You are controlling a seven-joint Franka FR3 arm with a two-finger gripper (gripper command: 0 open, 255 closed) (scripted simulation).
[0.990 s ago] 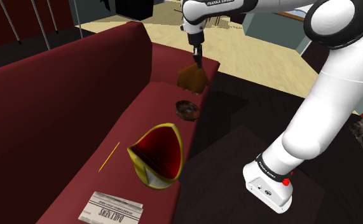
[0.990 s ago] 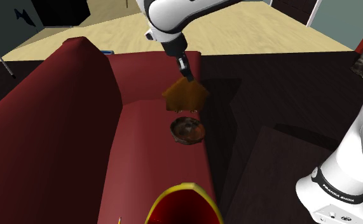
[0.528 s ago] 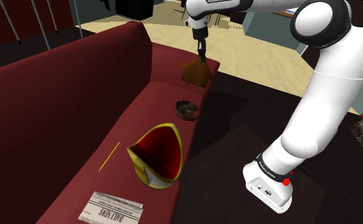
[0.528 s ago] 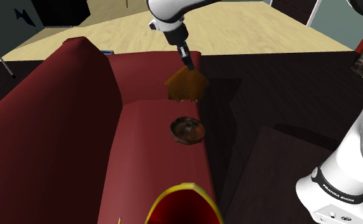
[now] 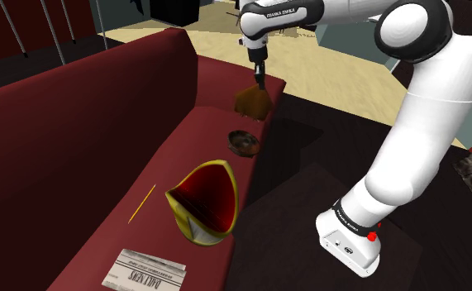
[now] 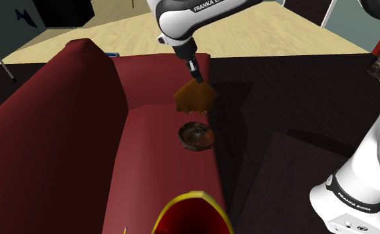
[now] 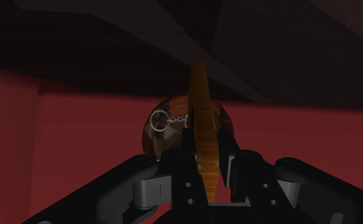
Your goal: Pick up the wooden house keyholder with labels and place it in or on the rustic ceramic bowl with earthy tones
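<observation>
The gripper [image 5: 259, 81] is clenched on the roof peak of the keyholder [image 5: 252, 102], a flat house-shaped plaque of warm orange-brown wood with a pointed gable and a wider lower edge. In the second exterior view the plaque [image 6: 195, 98] hangs from the fingers in the air, its broad face slightly tilted. It is clear of the bowl [image 6: 196, 135], which sits straight beneath it. Along the wrist view the plaque [image 7: 199, 121] shows edge-on as a thin grained strip clasped between the two black fingers [image 7: 187, 143]. A small metal ring on a fine chain [image 7: 159, 121] hangs off one face. Any labels are too small to tell. The bowl [image 5: 242, 142] is round, dark brown and mottled, and rests on the seat of a dark red sofa [image 5: 102, 149] near the front edge.
</observation>
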